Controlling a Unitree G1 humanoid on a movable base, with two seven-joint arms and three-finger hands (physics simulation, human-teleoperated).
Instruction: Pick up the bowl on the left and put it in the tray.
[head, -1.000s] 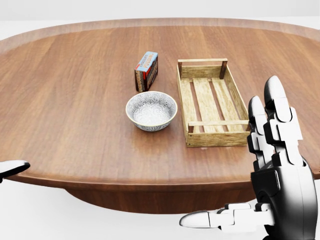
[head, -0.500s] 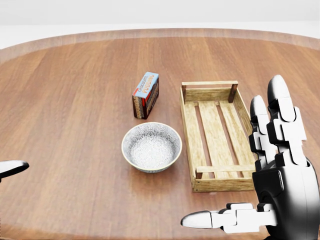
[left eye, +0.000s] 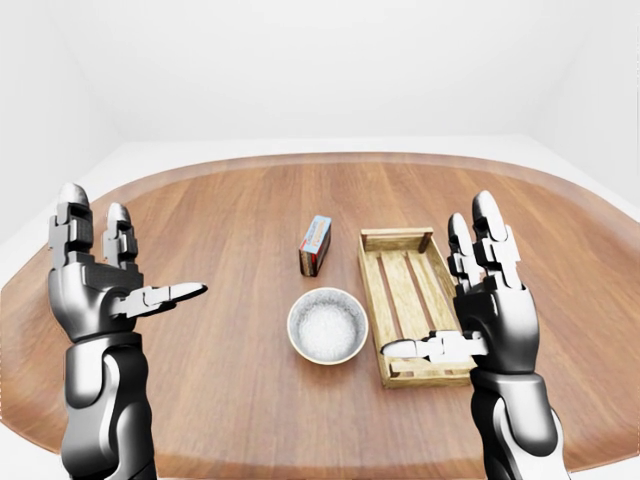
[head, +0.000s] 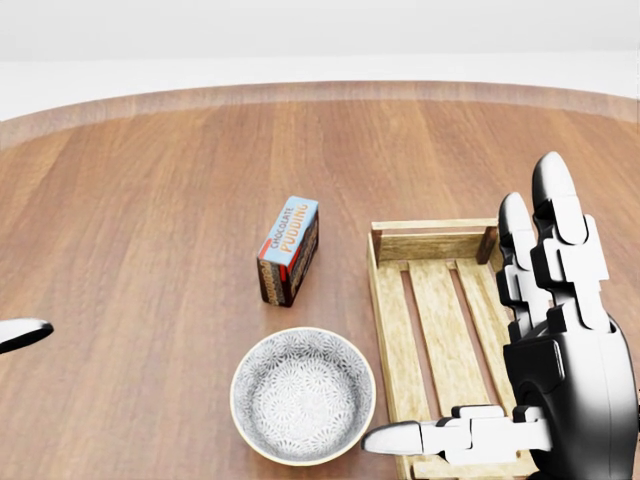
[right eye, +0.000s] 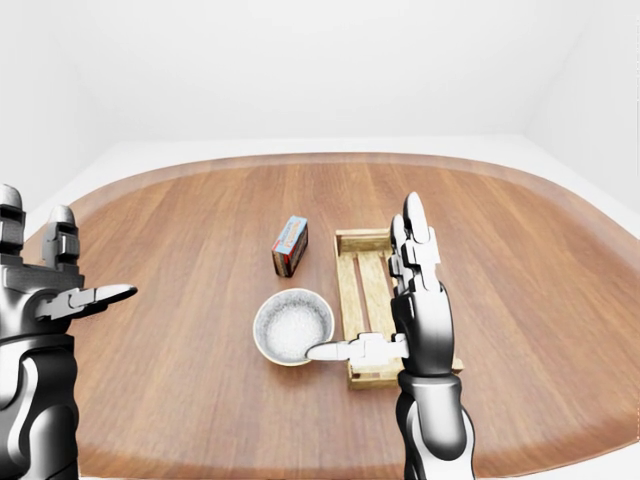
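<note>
The right hand (left eye: 487, 305) is raised, fingers spread and empty, right of the bowl (head: 303, 395). The left hand (left eye: 95, 285) is spread too, well left of the bowl. The bowl sits on the table (head: 150, 200), the tray (head: 432, 243) just right of it. A box (head: 289, 250) lies near the bowl, above it in the head view.

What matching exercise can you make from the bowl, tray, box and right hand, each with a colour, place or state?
Things:
1. bowl
2. tray
3. box
4. right hand

Descriptions:
A. wooden slats, nothing in it
B. raised, fingers open, holding nothing
C. round, white, patterned inside
D. blue top, above the bowl in the head view

Pairs: 1-C, 2-A, 3-D, 4-B
</note>
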